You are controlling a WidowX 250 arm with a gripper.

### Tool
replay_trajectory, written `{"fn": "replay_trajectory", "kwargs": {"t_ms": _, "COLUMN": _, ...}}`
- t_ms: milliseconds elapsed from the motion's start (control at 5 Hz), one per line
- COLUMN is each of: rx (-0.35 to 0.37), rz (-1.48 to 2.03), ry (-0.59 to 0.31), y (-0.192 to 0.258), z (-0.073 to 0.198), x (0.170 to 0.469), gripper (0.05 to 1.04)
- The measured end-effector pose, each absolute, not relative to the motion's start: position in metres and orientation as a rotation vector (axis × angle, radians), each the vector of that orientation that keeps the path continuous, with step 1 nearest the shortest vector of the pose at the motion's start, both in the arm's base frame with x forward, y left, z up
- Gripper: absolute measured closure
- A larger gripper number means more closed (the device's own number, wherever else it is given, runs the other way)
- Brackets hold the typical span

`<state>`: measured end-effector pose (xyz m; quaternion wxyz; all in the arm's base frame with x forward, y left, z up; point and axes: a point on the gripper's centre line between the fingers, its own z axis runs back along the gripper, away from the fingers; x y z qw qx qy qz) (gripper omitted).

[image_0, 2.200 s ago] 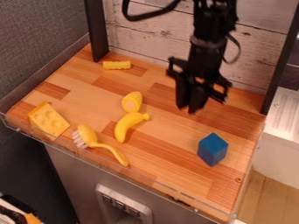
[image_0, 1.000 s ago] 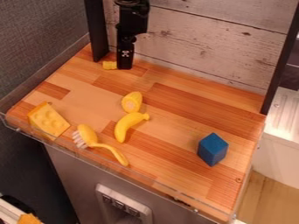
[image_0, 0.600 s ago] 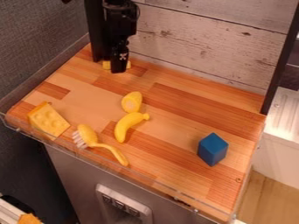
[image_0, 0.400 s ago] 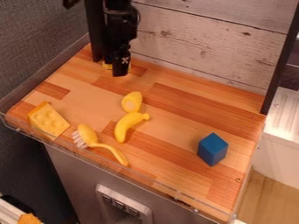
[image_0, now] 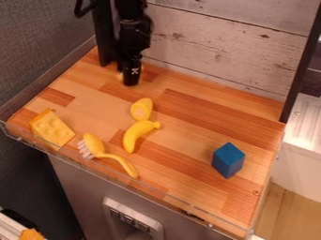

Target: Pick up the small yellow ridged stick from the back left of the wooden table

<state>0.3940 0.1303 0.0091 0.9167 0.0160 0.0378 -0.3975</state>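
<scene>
Striped orange-brown wood, that's our counter (image_0: 188, 117), and we go from the near edge back. Down front, a yellow brush (image_0: 94, 144) with white bristles, handle slanting right; a holed cheese wedge (image_0: 51, 129) out at the left; a blue block (image_0: 228, 160) well over to the right. Mid-counter now: a curved banana (image_0: 133, 135), and just behind it an oval yellow piece (image_0: 141, 109) showing a paler face.

Up at the back left, the black gripper (image_0: 131, 81) hangs low, pointing down near a dark post (image_0: 104, 42), with the whitewashed plank wall (image_0: 213, 42) behind. Open or closed? Cannot tell from here, nor whether it has a grip on anything. Right at its left side peeks a small yellow piece (image_0: 119, 76), mostly hidden by the gripper.

Here's the danger: a sideways nudge could send that piece skidding towards the post, and an off-centre grip could let it twist loose. As for its looks, just a pale yellow sliver; its full shape, tilt and contact with the wood stay anyone's guess.
</scene>
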Motion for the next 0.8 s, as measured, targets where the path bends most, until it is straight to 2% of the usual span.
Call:
{"fn": "replay_trajectory", "kwargs": {"t_ms": 400, "rx": 0.053, "rz": -0.941, "ry": 0.067, "y": 0.1294, "z": 0.0071, "x": 0.3975, "gripper": 0.725}}
{"fn": "replay_trajectory", "kwargs": {"t_ms": 600, "rx": 0.051, "rz": -0.918, "ry": 0.072, "y": 0.1267, "z": 0.0057, "x": 0.3966, "gripper": 0.835}}
{"fn": "replay_trajectory", "kwargs": {"t_ms": 800, "rx": 0.049, "rz": -0.853, "ry": 0.074, "y": 0.126, "z": 0.0074, "x": 0.3967, "gripper": 0.835}}
